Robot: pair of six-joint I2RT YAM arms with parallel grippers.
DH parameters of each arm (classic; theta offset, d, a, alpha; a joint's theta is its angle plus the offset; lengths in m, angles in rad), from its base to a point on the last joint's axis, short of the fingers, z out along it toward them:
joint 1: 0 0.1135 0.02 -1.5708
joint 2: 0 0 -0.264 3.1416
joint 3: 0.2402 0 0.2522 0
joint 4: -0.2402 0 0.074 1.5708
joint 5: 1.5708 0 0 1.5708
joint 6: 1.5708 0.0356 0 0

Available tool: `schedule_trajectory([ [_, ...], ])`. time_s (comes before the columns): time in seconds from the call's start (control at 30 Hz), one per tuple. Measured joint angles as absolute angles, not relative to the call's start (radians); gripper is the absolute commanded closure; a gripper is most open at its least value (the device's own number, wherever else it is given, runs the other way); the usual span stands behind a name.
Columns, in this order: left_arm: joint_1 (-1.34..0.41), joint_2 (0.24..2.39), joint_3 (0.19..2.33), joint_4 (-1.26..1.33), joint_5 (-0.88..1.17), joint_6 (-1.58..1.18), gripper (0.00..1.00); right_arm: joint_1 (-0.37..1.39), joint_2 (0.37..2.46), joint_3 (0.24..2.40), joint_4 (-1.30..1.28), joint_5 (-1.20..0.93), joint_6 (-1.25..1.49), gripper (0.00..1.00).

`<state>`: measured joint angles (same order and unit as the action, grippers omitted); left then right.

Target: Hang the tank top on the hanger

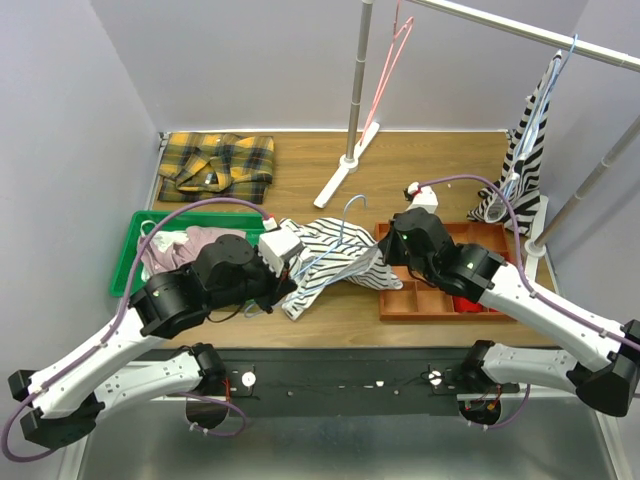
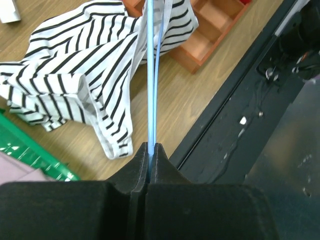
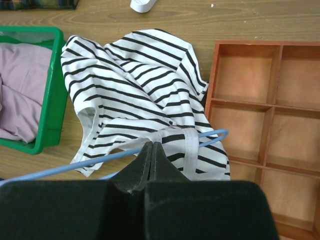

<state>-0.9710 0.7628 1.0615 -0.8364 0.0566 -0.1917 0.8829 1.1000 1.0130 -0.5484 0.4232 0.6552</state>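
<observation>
Nearest me, the left gripper (image 2: 151, 150) is clamped fully onto the hanger (image 2: 150, 75), its thin blue wire running straight out from between the pads. Just right of it is the black strip (image 2: 225, 100) along the table's near edge, so there is little room on that side.

The right gripper (image 3: 151, 147) is closed too, its tips nipping the white hem band of the tank top (image 3: 135, 85) where the blue wire crosses. I cannot tell whether the wire is caught as well.

The tank top lies crumpled on the wood between the two grippers. It is boxed in by the green bin (image 3: 52, 95) on the left and touches the divided tray (image 3: 245, 103) on the right.

Only the overhead view shows the far side. There is bare table (image 1: 440, 165) beyond the tray, and a yellow plaid shirt (image 1: 215, 165) at far left. The rack pole (image 1: 358, 80) stands behind the tank top with a pink hanger (image 1: 388, 65) beside it. A broad-striped garment (image 1: 522, 160) hangs at far right. The wrist views show the jaws most closely.
</observation>
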Motion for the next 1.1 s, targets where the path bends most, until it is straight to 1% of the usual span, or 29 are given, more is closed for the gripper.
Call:
schedule_trajectory([
  [0.23, -0.971, 0.807, 0.929, -0.616, 0.056, -0.292, 1.00, 0.883, 1.065, 1.013, -0.581, 0.440, 0.653, 0.99],
  [0.43, -0.975, 0.865, 0.783, -0.359, 0.053, -0.385, 1.00, 0.883, 1.017, 0.997, -0.587, 0.468, 0.653, 0.99],
  [0.67, -1.041, 0.971, 0.705, -0.135, 0.001, -0.408, 1.00, 0.883, 1.016, 0.958, -0.595, 0.497, 0.653, 0.99],
  [0.77, -1.058, 0.996, 0.662, -0.027, -0.010, -0.406, 1.00, 0.883, 1.027, 0.954, -0.596, 0.511, 0.653, 0.93],
  [0.87, -1.064, 1.036, 0.638, 0.054, -0.017, -0.401, 1.00, 0.883, 1.029, 0.953, -0.596, 0.523, 0.649, 0.80],
  [0.9, -1.065, 1.047, 0.632, 0.072, -0.019, -0.399, 1.00, 0.883, 1.029, 0.953, -0.596, 0.527, 0.648, 0.71],
  [0.97, -1.071, 1.073, 0.618, 0.112, -0.030, -0.390, 1.00, 0.883, 1.031, 0.953, -0.597, 0.536, 0.641, 0.63],
  [1.0, -1.073, 1.081, 0.613, 0.121, -0.033, -0.389, 1.00, 0.883, 1.031, 0.953, -0.597, 0.540, 0.631, 0.56],
  [1.07, -1.075, 1.098, 0.609, 0.136, -0.039, -0.384, 1.00, 0.883, 1.031, 0.953, -0.598, 0.541, 0.618, 0.50],
  [1.1, -1.075, 1.105, 0.609, 0.141, -0.042, -0.383, 1.00, 0.883, 1.031, 0.953, -0.598, 0.541, 0.612, 0.45],
])
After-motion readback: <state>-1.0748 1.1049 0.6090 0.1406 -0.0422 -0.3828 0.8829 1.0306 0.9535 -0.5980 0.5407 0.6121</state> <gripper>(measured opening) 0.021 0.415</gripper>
